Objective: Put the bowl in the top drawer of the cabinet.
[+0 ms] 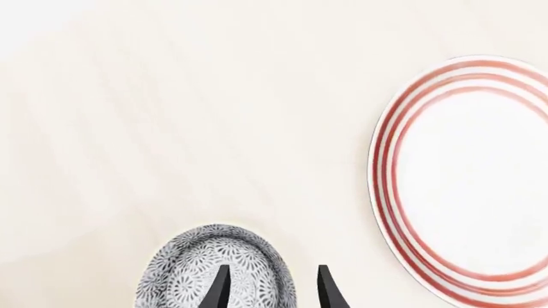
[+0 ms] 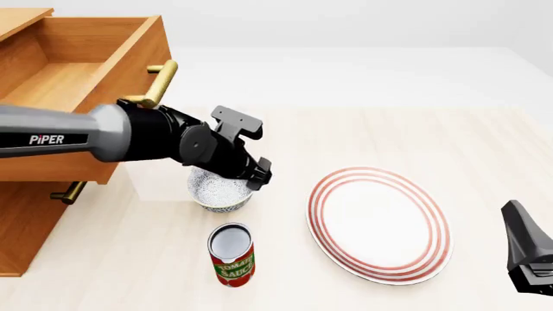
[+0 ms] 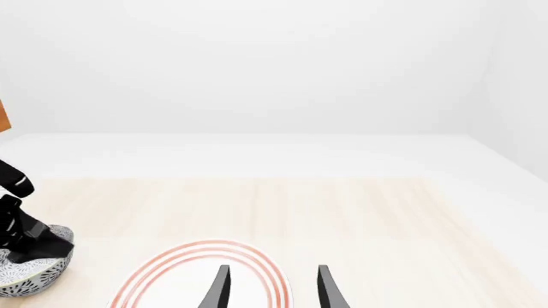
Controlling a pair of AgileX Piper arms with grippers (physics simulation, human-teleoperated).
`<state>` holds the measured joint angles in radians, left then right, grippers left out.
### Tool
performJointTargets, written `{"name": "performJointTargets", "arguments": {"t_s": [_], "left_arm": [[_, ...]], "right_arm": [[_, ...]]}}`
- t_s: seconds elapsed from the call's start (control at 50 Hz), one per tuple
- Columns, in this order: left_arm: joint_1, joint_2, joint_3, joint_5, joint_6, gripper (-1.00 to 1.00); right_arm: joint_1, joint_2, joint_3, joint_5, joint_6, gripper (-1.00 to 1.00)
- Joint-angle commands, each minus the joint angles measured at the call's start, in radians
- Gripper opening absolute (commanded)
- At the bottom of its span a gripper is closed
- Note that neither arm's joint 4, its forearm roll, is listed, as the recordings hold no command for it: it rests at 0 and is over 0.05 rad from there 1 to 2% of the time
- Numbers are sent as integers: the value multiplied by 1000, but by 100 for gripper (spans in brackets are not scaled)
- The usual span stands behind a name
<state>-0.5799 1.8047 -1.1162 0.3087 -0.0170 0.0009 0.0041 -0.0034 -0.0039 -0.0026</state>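
The speckled grey-and-white bowl point(image 2: 219, 190) stands on the table in front of the cabinet point(image 2: 22, 214). The top drawer point(image 2: 78, 71) is pulled out, its brass handle point(image 2: 160, 83) facing the table. My left gripper point(image 2: 259, 176) hangs over the bowl's right rim. In the left wrist view the left gripper point(image 1: 272, 269) is open, one finger over the inside of the bowl point(image 1: 184, 273) and the other outside the rim. My right gripper point(image 2: 525, 249) is at the front right, open and empty in its own view point(image 3: 272, 269).
A red tomato sauce can point(image 2: 232, 255) stands just in front of the bowl. A large red-ringed white plate point(image 2: 380, 223) lies to the right. The lower drawer's handle point(image 2: 67, 192) shows under the open top drawer.
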Motion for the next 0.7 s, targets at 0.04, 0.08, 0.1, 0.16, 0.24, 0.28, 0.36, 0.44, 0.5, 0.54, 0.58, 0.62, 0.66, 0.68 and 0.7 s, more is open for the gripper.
{"name": "performJointTargets", "arguments": {"t_s": [0.04,0.08,0.1,0.16,0.24,0.28,0.36,0.44,0.5,0.54,0.58,0.62,0.66,0.68,0.7], "left_arm": [[-13,44,26,-47,-26,100],[-10,46,28,-47,-25,100],[-10,46,28,-47,-25,100],[-8,47,35,-50,-28,100],[-3,48,39,-51,-26,100],[-4,50,41,-54,-27,100],[-8,57,35,-55,-27,100],[-3,63,26,-52,-22,100],[1,70,38,-59,-21,100],[2,73,44,-66,-24,100],[2,72,41,-64,-24,100],[3,74,37,-61,-23,100],[4,78,36,-62,-21,100],[4,78,37,-63,-21,100],[4,80,40,-66,-22,100]], "right_arm": [[0,0,0,0,0,100],[0,0,0,0,0,100],[0,0,0,0,0,100],[0,0,0,0,0,100],[0,0,0,0,0,100],[0,0,0,0,0,100],[0,0,0,0,0,100],[0,0,0,0,0,100],[0,0,0,0,0,100],[0,0,0,0,0,100],[0,0,0,0,0,100],[0,0,0,0,0,100],[0,0,0,0,0,100],[0,0,0,0,0,100],[0,0,0,0,0,100]]}}
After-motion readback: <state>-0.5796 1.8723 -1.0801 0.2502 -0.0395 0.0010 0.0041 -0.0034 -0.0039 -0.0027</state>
